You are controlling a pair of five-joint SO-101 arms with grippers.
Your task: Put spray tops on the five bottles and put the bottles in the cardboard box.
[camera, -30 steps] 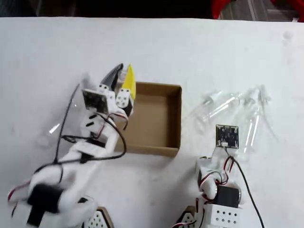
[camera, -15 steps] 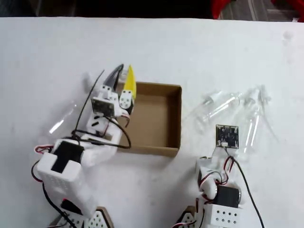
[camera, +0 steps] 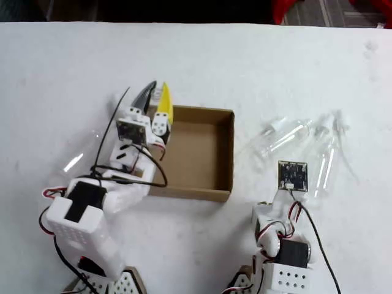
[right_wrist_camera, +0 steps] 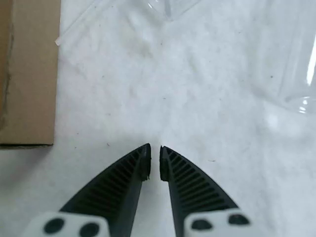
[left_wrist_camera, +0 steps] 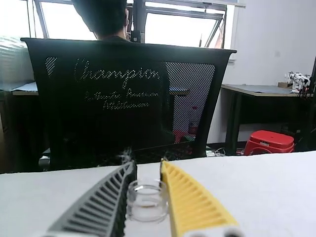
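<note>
Bottle (left_wrist_camera: 147,200) sits clamped by its neck between the left gripper's (left_wrist_camera: 148,167) jaws, behind their tips; the right gripper's (right_wrist_camera: 154,150) jaws are clenched.

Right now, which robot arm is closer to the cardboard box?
Left. The left gripper is right at the cardboard box's far left corner. The right gripper is over bare table off the box's right side.

The cardboard box (camera: 196,153) lay open-topped, its floor bare. The left gripper (camera: 159,86), clamping a clear bottle (left_wrist_camera: 146,200), crowded its far corner; loose bottles (camera: 285,136) cluttered the table (camera: 245,67) beyond the opposite wall.
</note>
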